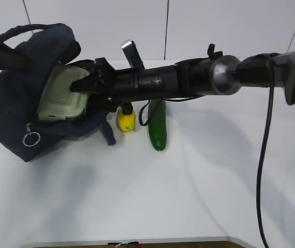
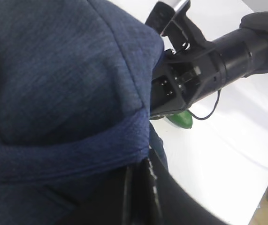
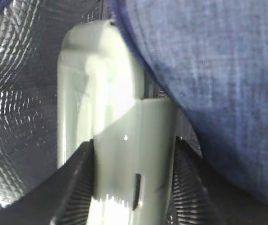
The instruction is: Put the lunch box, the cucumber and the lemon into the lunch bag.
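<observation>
Right gripper (image 1: 82, 85) clamped on the lunch box (image 1: 64, 95), box partway inside the mouth of the lunch bag (image 1: 13, 119), which lies tipped on its side at table left. Left gripper pinched shut on the bag's upper fabric. Lemon (image 1: 126, 120) and cucumber (image 1: 157, 129) lie on the table (image 1: 188, 196) just beside the bag.

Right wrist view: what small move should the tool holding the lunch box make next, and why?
Probably push a little deeper, then release. The right tool grips the pale green-lidded clear lunch box, only partly through the dark navy fabric lunch bag's opening, silver lining around it.
</observation>
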